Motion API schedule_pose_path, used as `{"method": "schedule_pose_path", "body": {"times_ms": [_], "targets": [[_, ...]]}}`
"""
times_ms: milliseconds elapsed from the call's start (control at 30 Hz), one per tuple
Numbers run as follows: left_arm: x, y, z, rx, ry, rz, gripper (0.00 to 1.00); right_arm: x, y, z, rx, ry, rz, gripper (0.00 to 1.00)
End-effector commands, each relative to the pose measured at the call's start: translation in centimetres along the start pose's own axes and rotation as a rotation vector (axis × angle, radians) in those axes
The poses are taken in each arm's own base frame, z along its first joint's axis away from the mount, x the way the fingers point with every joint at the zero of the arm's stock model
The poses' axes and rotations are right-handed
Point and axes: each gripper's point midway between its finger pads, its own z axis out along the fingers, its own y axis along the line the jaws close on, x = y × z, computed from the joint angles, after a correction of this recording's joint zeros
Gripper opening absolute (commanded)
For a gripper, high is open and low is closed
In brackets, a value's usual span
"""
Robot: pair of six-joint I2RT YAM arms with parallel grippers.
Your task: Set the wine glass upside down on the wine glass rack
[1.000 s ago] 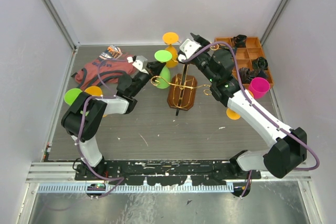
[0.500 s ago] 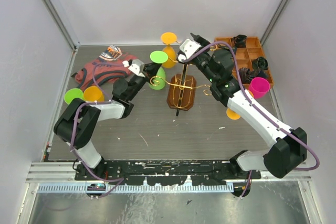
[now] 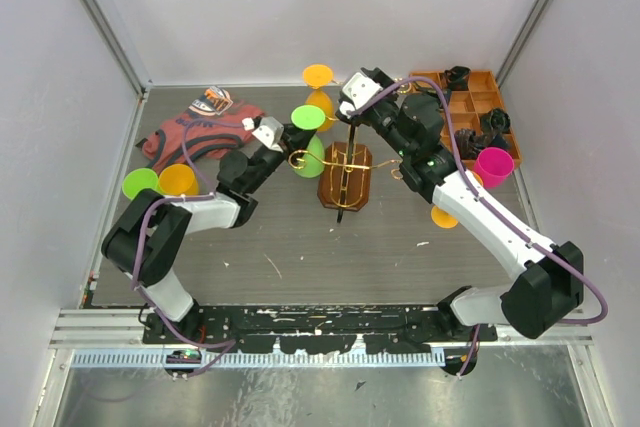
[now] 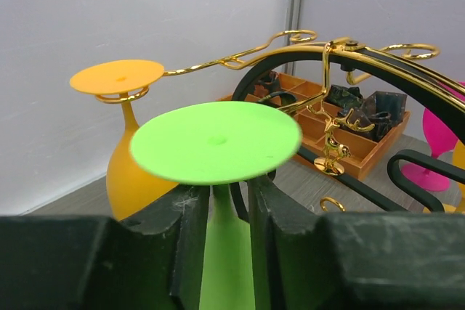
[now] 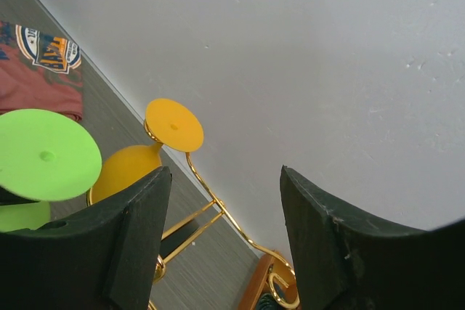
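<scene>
My left gripper [image 3: 293,134] is opening around the stem of a green wine glass [image 3: 311,155], which is upside down with its round foot [image 3: 308,117] on top. It is right beside a left scrolled arm of the gold wire rack [image 3: 345,159], which stands on a brown wooden base. In the left wrist view the stem [image 4: 227,212] sits between my fingers [image 4: 182,230], under the green foot [image 4: 216,141]. An orange glass [image 3: 323,102] hangs upside down on the rack's far arm [image 4: 218,63]. My right gripper [image 3: 353,93] is open and empty above the rack's far side [image 5: 225,179].
A brown compartmented tray [image 3: 478,87] with dark parts is at the back right. A pink glass [image 3: 493,165] and an orange one [image 3: 444,215] stand by my right arm. A green glass [image 3: 139,183] and an orange glass [image 3: 178,178] stand left, next to a red cloth [image 3: 195,129].
My left gripper drew back a little to the left with the green glass, then came back toward the rack. The right gripper shifted slightly and stayed open.
</scene>
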Motion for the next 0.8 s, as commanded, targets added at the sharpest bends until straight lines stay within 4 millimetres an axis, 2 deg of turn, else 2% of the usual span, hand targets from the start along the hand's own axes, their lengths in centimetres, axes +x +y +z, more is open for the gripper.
{"method": "schedule_pose_path", "body": {"times_ms": [0, 133, 333, 400, 567, 700, 767], "targets": [[-1.0, 0.3, 0.2, -0.024, -0.045, 0.024, 0.38, -2.3, -2.3, -0.1, 0.059, -0.054, 0.017, 0.67], [-1.0, 1.1, -0.6, -0.078, -0.037, 0.036, 0.46, -2.3, -3.9, 0.1, 0.118, -0.017, 0.066, 0.67], [-0.5, 1.8, -2.8, -0.140, 0.028, 0.053, 0.52, -0.6, -7.4, 0.2, 0.245, 0.050, 0.215, 0.66], [-0.2, 2.3, -3.7, -0.174, 0.062, 0.065, 0.55, 1.0, -9.0, 0.0, 0.303, 0.093, 0.291, 0.66], [-0.2, 4.1, -6.2, -0.299, 0.136, 0.098, 0.63, 6.7, -12.7, -1.3, 0.446, 0.268, 0.498, 0.66], [-1.3, 6.1, -7.4, -0.426, 0.202, 0.126, 0.66, 11.7, -14.9, -4.7, 0.564, 0.402, 0.630, 0.67], [-2.9, 7.6, -7.7, -0.514, 0.222, 0.155, 0.68, 14.2, -15.3, -7.0, 0.614, 0.470, 0.709, 0.67]]}}
